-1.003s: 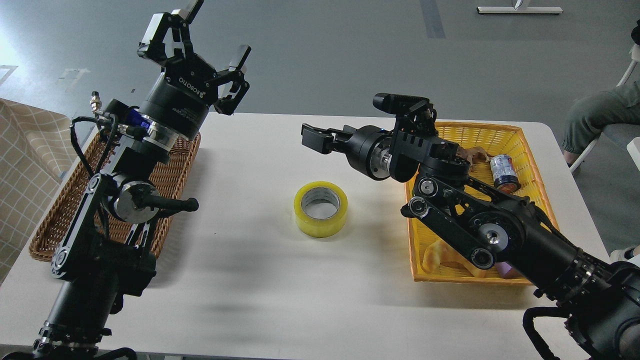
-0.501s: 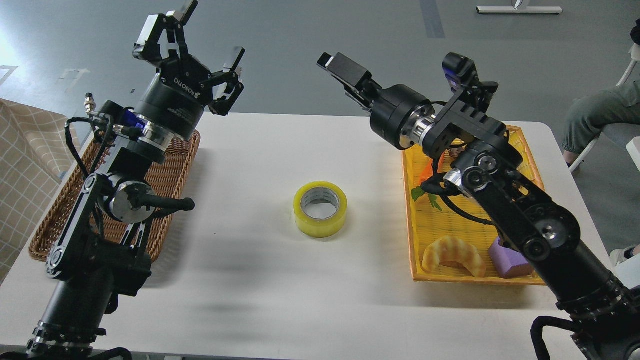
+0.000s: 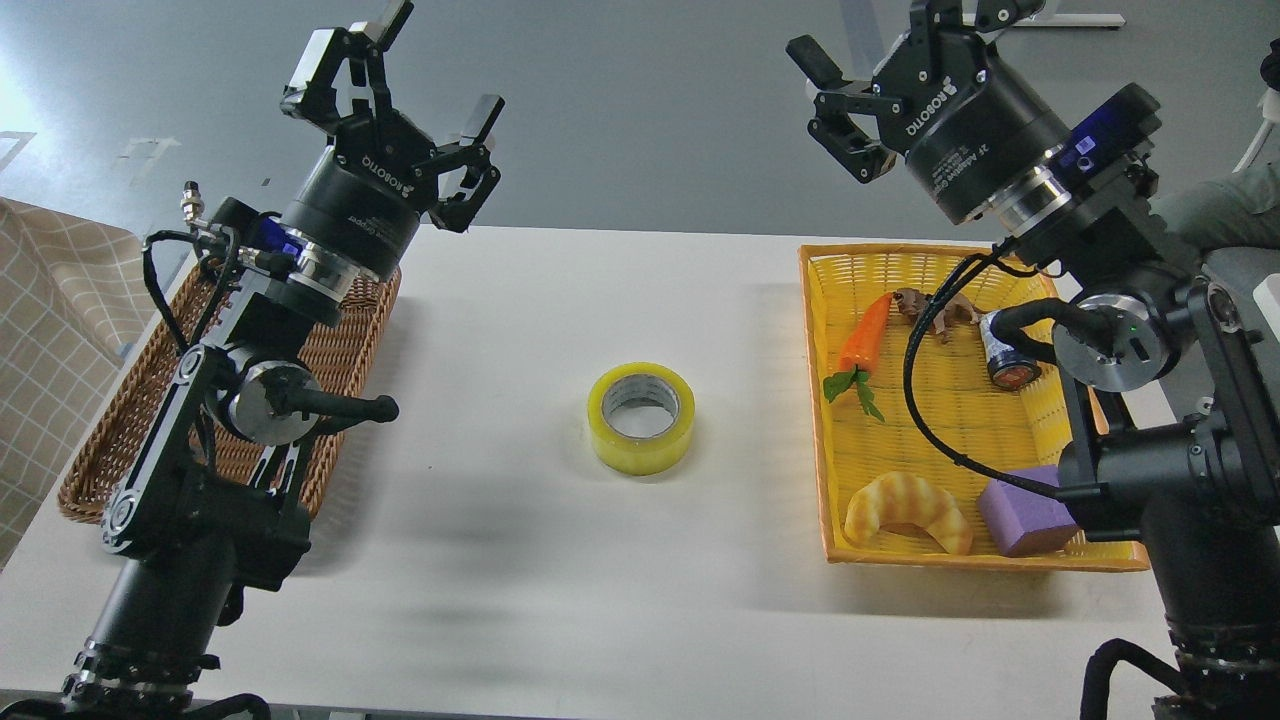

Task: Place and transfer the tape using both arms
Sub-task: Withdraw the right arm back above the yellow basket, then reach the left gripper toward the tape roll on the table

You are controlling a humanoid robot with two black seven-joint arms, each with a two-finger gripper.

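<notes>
The tape (image 3: 641, 417), a yellow translucent roll with a grey core, lies flat on the white table (image 3: 560, 570) at its middle. My left gripper (image 3: 408, 68) is open and empty, raised high above the far left of the table, over the wicker basket. My right gripper (image 3: 895, 30) is open and empty, raised high above the far end of the yellow basket, partly cut off by the top edge. Both grippers are far from the tape.
A brown wicker basket (image 3: 345, 345) stands at the left behind my left arm. A yellow basket (image 3: 920, 440) at the right holds a toy carrot (image 3: 866, 333), a croissant toy (image 3: 908, 508), a purple block (image 3: 1025, 514), a can (image 3: 1004, 350) and a small brown figure (image 3: 930, 308).
My right arm has swung up and to the right, from low over the table beside the tape to high above the yellow basket. The left arm barely shifted. The tape has not moved.
</notes>
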